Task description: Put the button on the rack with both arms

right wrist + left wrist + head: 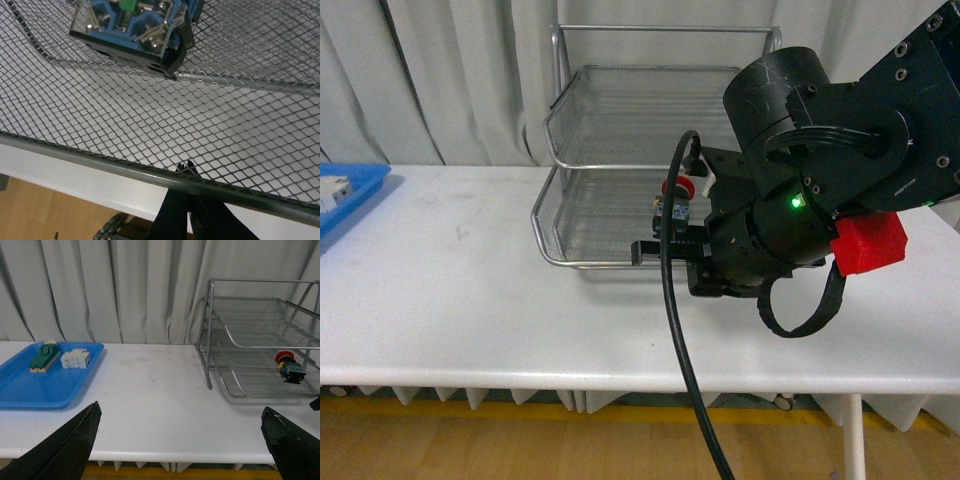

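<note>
The front of the rack's [582, 215] lowest tier is crowded by the right arm [820, 170], whose gripper [655, 252] sits at the front rim just beside the button [289, 367] lying on the mesh. Bare white table [450, 300] is left open between the rack and the blue tray [30, 390], and that stretch is overlooked by the left gripper [180, 440], whose jaws are spread wide.

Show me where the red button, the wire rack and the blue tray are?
button [285, 356], left wrist view, on its round red cap.
rack [560, 263], front view, on the lower tier's front rim.
blue tray [30, 390], left wrist view, on its bare floor near the front.
</note>
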